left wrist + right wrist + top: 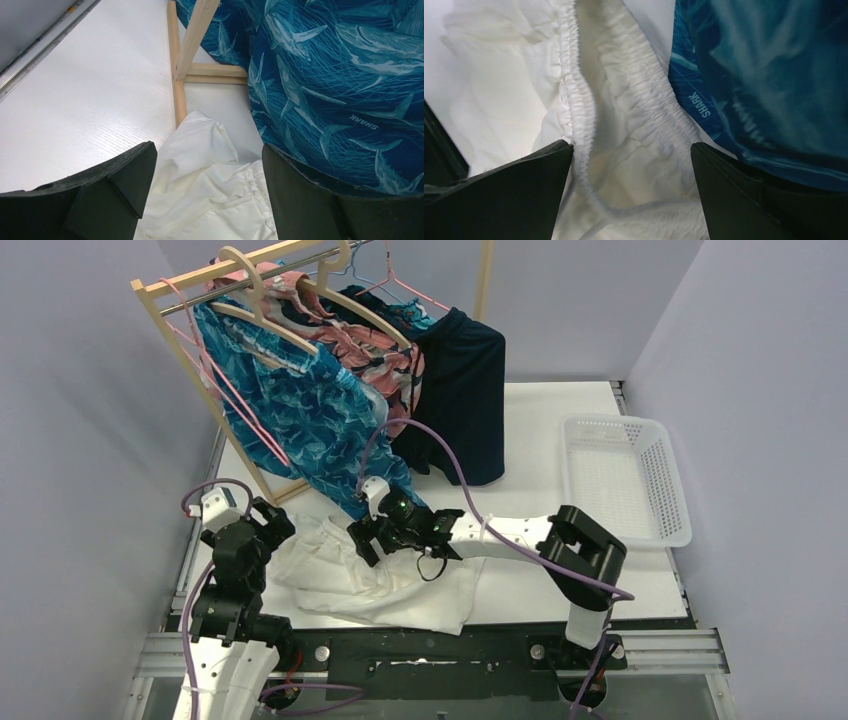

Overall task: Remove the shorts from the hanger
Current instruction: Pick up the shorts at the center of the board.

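The plain white shorts lie crumpled on the table by the front edge. My right gripper hangs open just over their elastic waistband, with nothing between the fingers. To the left, my left gripper is open too, high over the white shorts' edge; its midpoint is. The teal shark-print shorts hang from a wooden hanger on the rack, reaching down beside both grippers. Pink-and-navy floral shorts and dark navy shorts hang further right.
The wooden rack's foot lies on the table just ahead of the left gripper. A white plastic basket sits at the right side of the table. A purple cable arcs above the right arm. Grey walls close in on both sides.
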